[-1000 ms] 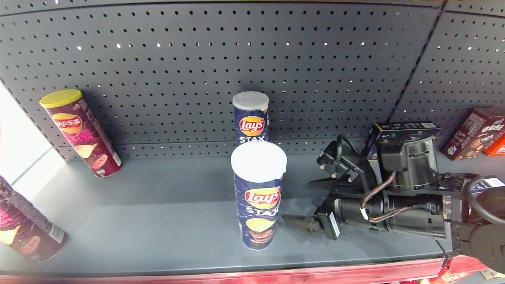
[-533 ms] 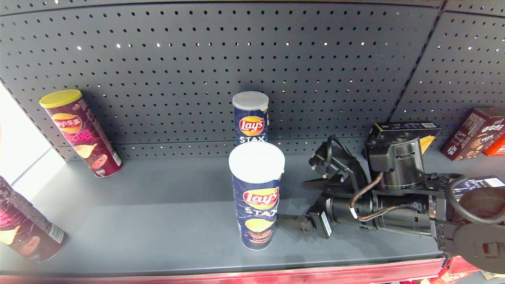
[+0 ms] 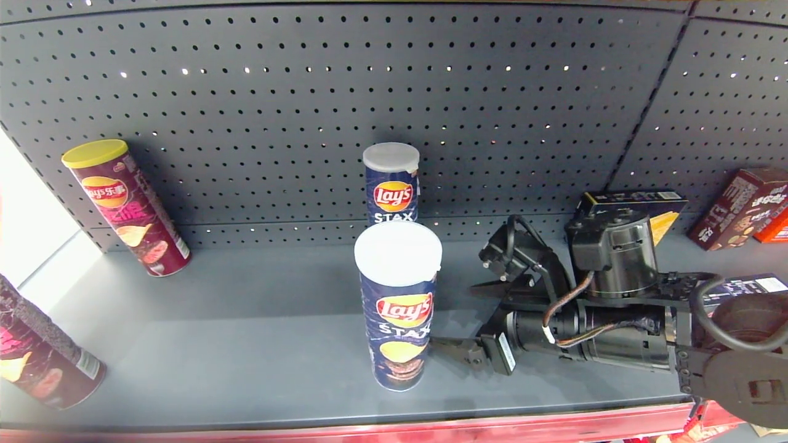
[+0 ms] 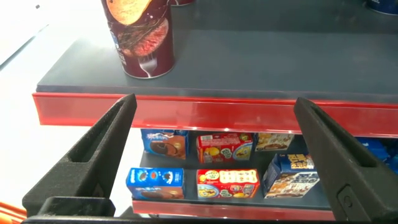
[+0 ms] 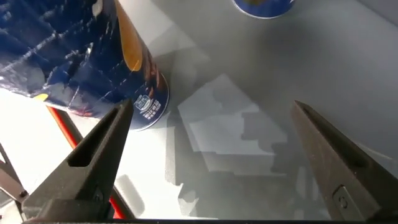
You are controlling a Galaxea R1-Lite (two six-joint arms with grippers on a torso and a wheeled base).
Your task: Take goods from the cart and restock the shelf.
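On the grey shelf (image 3: 246, 332) two blue chip cans with white lids stand one behind the other: the front can (image 3: 397, 320) mid-shelf, the rear can (image 3: 391, 184) against the pegboard. My right gripper (image 3: 463, 319) lies low over the shelf just right of the front can, open, its near finger (image 3: 452, 351) at the can's lower side. The right wrist view has the front can (image 5: 81, 62) beside one open finger (image 5: 93, 162) and the rear can's base (image 5: 261, 6) beyond. My left gripper (image 4: 214, 102) is open below the shelf's red edge (image 4: 186, 112), holding nothing.
Two maroon cans stand at the shelf's left, one at the back (image 3: 126, 206), one at the front edge (image 3: 37, 357), (image 4: 140, 37). Boxes sit at the right: black-yellow (image 3: 634, 200), red (image 3: 739, 206), orange (image 3: 777, 224). Small boxes (image 4: 227, 183) fill the lower shelves.
My right arm has slid left along the shelf toward the front blue can. The can's top has shifted slightly left.
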